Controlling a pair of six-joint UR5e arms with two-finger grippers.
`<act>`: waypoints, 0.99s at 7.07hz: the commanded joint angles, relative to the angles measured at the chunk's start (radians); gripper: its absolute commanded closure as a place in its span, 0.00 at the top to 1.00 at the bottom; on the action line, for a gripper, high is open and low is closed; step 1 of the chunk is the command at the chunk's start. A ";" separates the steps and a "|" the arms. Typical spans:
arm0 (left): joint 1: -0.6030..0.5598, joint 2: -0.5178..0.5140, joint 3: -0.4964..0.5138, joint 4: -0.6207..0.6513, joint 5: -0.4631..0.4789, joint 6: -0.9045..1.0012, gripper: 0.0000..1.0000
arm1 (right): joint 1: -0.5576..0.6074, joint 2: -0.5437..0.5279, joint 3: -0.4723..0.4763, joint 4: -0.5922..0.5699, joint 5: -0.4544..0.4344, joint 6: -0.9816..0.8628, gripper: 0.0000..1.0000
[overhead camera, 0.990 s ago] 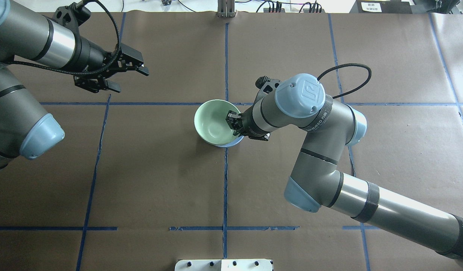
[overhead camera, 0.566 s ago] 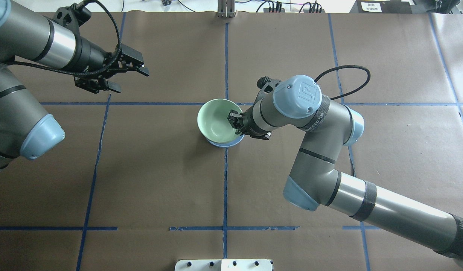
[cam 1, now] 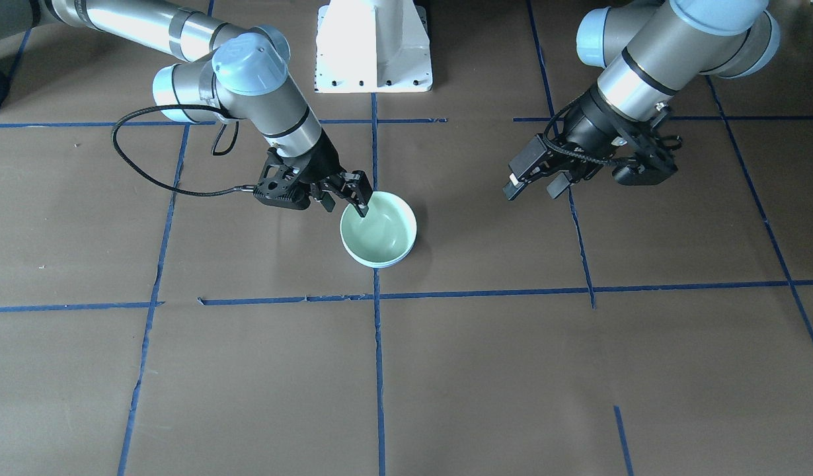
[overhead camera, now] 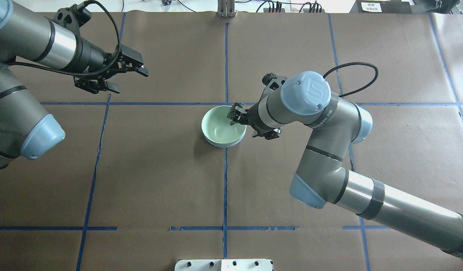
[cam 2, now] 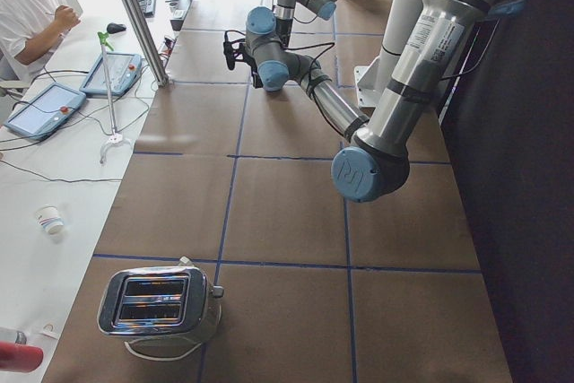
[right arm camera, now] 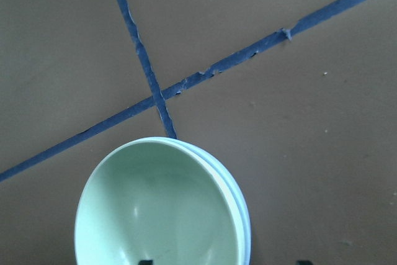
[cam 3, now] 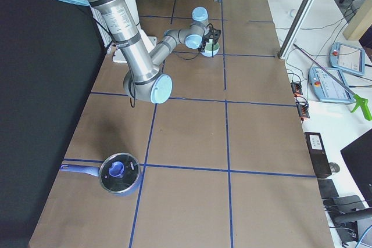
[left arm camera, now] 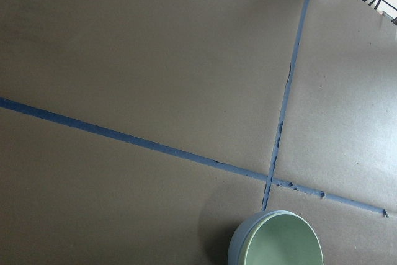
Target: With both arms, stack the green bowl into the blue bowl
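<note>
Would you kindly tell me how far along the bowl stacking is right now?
Done: the green bowl sits nested in the blue bowl, with only a blue edge showing. In hand: the right gripper is at the green rim, jaws apart, one finger inside. The left gripper hangs open, away from the bowls. Remaining: probably just pulling the right gripper clear.

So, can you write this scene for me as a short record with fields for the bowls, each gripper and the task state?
green bowl: nested inside the blue bowl, near a tape crossing
right gripper: open, fingers straddling the green bowl's rim, one inside and one outside
left gripper: open, empty, in the air away from both bowls
table: brown paper with blue tape lines
task state: stack looks done; right gripper not yet withdrawn
</note>
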 commanded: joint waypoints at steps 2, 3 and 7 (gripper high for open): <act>-0.026 0.243 -0.073 0.007 -0.006 0.298 0.96 | 0.297 -0.255 0.144 -0.005 0.287 -0.205 1.00; -0.080 0.328 -0.081 0.010 -0.042 0.446 0.96 | 0.432 -0.341 0.138 -0.016 0.373 -0.447 1.00; -0.490 0.508 0.002 0.166 -0.161 1.274 0.96 | 0.876 -0.555 0.095 -0.405 0.423 -1.587 1.00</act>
